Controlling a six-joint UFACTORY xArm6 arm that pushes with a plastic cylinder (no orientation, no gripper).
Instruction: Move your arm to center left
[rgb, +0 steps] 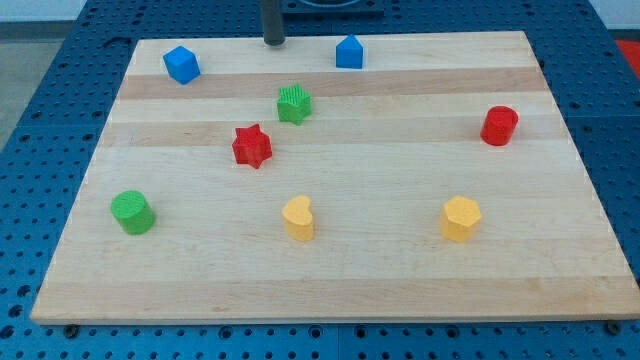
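Note:
My tip (274, 42) rests on the wooden board (330, 290) at the view's top edge, a little left of centre. It lies between a blue cube-like block (182, 64) to its left and a blue triangular block (349, 52) to its right, touching neither. Below it sit a green star (294, 104) and a red star (252, 146). A green cylinder (132, 212) stands at the view's lower left.
A red cylinder (499, 126) stands at the right. A yellow heart-shaped block (298, 218) and a yellow hexagon-like block (461, 219) sit along the bottom. The board lies on a blue perforated table (40, 90).

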